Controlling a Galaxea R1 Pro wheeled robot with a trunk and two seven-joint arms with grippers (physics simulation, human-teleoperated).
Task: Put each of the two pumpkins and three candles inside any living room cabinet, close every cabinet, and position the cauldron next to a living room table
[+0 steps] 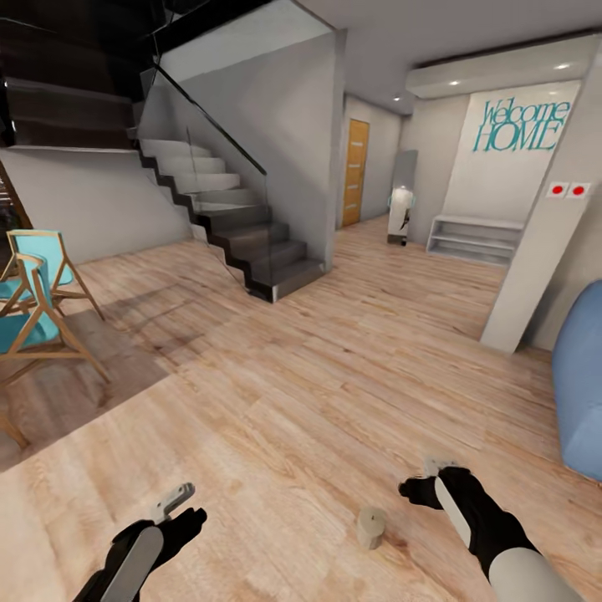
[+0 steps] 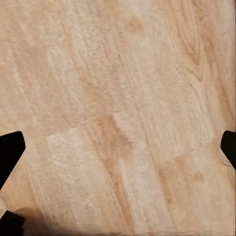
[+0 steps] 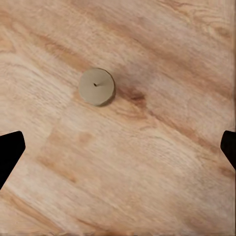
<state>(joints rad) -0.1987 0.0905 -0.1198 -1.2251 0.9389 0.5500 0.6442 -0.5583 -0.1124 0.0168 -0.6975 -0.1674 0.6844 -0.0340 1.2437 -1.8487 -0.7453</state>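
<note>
Candle (image 1: 371,528): one short beige-cream cylinder, upright on the wood-plank floor (image 1: 318,401), low in the head view, between the two arms and nearer the right one. From the right wrist camera its round top and small wick (image 3: 97,86) show from above, off the midline between the finger tips.

Right gripper (image 1: 431,468): hangs above the floor just beside the candle, not touching it; jaws spread wide, nothing held.

Left gripper (image 1: 171,501): well apart from the candle, over bare planks (image 2: 118,118); jaws wide, empty.

Step in hand, as judged: collecting a candle from the floor, grasp not yet made. The next move calls for centring the right gripper over the candle, lowering it, and closing on the sides without tipping it.

Surroundings: staircase (image 1: 242,226) with glass balustrade, teal-seated wooden chairs (image 1: 38,301), blue upholstered seat (image 1: 581,385), orange door (image 1: 355,171), low white shelf (image 1: 472,238).

Writing: teal wall lettering "Welcome HOME" (image 1: 518,125).
</note>
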